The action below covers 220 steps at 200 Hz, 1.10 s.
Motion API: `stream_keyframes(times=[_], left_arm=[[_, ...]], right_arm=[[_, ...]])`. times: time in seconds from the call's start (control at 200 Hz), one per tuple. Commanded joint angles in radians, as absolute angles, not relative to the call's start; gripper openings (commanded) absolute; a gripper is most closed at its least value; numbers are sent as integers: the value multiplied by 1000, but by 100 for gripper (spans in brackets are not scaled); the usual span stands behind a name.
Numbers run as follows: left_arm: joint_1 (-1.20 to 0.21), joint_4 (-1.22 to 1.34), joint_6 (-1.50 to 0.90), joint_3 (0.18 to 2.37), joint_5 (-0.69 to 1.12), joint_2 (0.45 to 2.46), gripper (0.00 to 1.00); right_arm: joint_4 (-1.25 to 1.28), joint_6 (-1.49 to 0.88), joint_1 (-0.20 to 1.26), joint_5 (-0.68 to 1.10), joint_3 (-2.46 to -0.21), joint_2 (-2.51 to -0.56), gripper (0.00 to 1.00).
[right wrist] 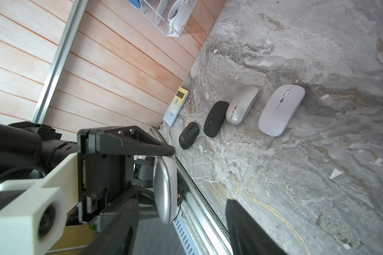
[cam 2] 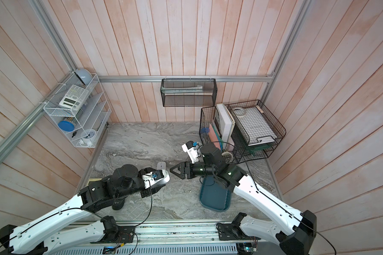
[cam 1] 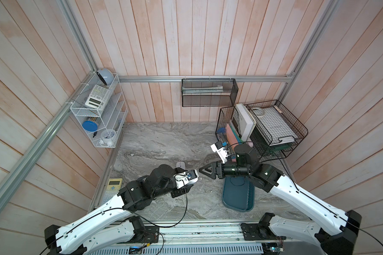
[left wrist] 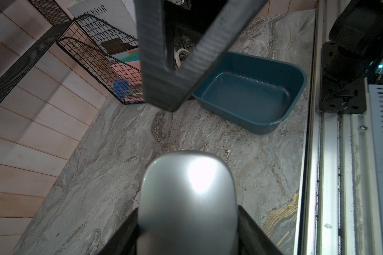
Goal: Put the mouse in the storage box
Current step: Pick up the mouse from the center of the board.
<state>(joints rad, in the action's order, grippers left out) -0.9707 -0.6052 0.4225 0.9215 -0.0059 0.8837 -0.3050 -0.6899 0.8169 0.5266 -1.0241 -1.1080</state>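
My left gripper [left wrist: 187,212] is shut on a silver mouse [left wrist: 186,194] and holds it above the marble table; both top views show it mid-table [cam 1: 194,176] [cam 2: 164,177]. My right gripper [right wrist: 181,212] faces it tip to tip [cam 1: 200,170], open, still short of the mouse's free end [right wrist: 165,187]. The teal storage box [cam 1: 238,198] [cam 2: 215,196] lies under the right arm, and its floor [left wrist: 241,97] holds nothing.
Several other mice lie in a row: a pale lilac one [right wrist: 281,110], a silver one [right wrist: 241,104] and two black ones [right wrist: 216,118]. A yellow calculator [cam 1: 114,185] sits at the left edge. Black wire baskets [cam 1: 261,132] stand back right, and a white rack [cam 1: 100,110] hangs left.
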Motion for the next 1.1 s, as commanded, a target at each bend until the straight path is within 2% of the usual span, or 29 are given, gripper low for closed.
stream_keyframes(times=[0.0, 0.455, 0.885, 1.095], left_arm=[[-974, -575, 424, 912, 10, 876, 51], [-974, -577, 421, 911, 3, 879, 51], [-973, -577, 420, 910, 3, 880, 51], [-974, -578, 419, 907, -2, 882, 52]], right_arm=[[-235, -722, 853, 546, -1029, -1137, 67], [-104, -790, 943, 562, -1022, -1250, 59], [-72, -810, 947, 572, -1006, -1276, 30], [-64, -821, 948, 582, -1006, -1288, 12]])
